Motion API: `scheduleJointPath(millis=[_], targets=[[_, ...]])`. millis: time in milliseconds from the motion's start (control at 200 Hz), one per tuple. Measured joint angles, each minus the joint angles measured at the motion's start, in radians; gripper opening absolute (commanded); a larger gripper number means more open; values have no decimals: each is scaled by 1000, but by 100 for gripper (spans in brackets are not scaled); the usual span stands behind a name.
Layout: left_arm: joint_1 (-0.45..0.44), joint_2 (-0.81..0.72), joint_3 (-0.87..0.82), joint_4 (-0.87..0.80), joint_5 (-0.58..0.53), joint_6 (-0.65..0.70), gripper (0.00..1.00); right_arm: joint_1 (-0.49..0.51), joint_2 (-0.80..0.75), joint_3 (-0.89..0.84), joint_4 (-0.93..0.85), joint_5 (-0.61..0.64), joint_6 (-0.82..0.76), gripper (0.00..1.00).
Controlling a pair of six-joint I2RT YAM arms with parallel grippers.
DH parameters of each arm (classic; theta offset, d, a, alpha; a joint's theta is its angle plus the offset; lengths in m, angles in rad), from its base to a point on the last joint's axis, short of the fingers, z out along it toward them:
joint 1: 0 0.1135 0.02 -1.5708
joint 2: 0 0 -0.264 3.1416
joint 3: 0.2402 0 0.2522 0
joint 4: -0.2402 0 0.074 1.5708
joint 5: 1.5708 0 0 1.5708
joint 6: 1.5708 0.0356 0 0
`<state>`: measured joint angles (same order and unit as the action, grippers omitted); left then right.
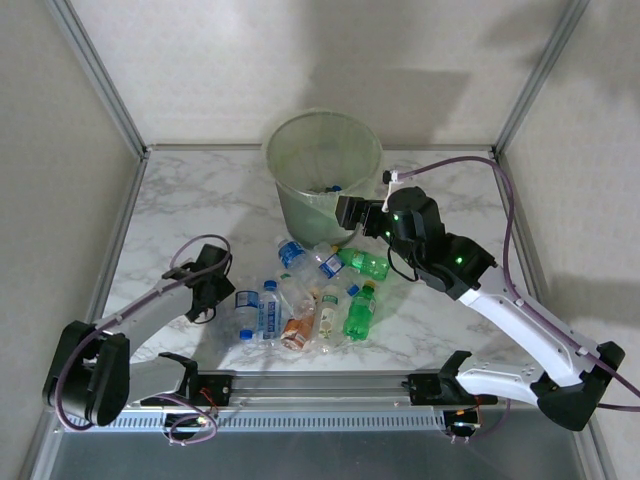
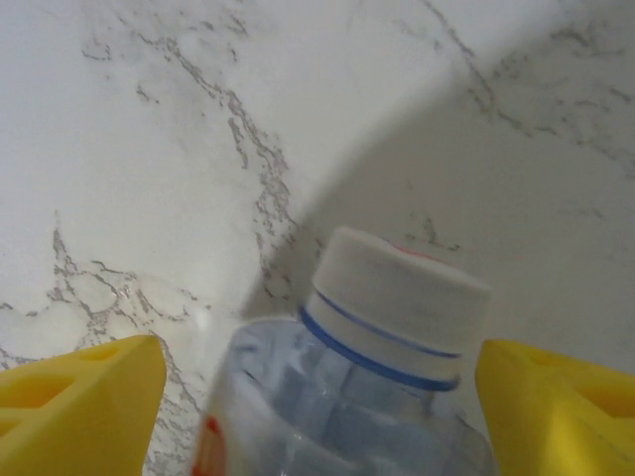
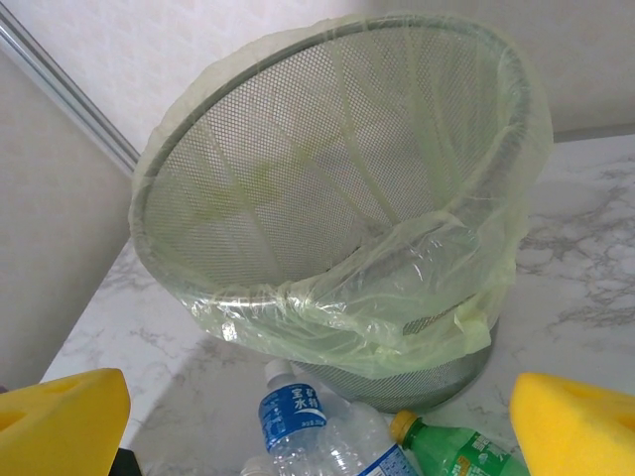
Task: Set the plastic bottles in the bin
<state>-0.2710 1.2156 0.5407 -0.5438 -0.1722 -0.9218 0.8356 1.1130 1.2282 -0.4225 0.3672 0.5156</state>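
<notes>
Just before the bin (image 1: pixel 300 205), loose bottles (image 1: pixel 270 312) clutter the marble table (image 1: pixel 180 200).

Bin (image 1: pixel 322 165) at 12 o'clock on table (image 1: pixel 180 200). Bottles (image 1: pixel 310 295) clustered at bin's 6 o'clock. Right gripper (image 1: pixel 346 212) at bin's 4 o'clock. Left gripper (image 1: pixel 220 298) at cluster's 9 o'clock, straddling end bottle (image 2: pixel 392 307).
</notes>
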Motion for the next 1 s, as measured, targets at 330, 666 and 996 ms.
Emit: scheduleJointPath(millis=[330, 666, 996], targets=[[0, 33, -1, 38, 11, 0, 65, 0, 2, 0, 0, 1, 1, 99], [0, 2, 10, 20, -8, 7, 60, 0, 2, 0, 0, 6, 10, 99], [0, -103, 247, -89, -20, 32, 60, 0, 3, 0, 8, -45, 23, 98]])
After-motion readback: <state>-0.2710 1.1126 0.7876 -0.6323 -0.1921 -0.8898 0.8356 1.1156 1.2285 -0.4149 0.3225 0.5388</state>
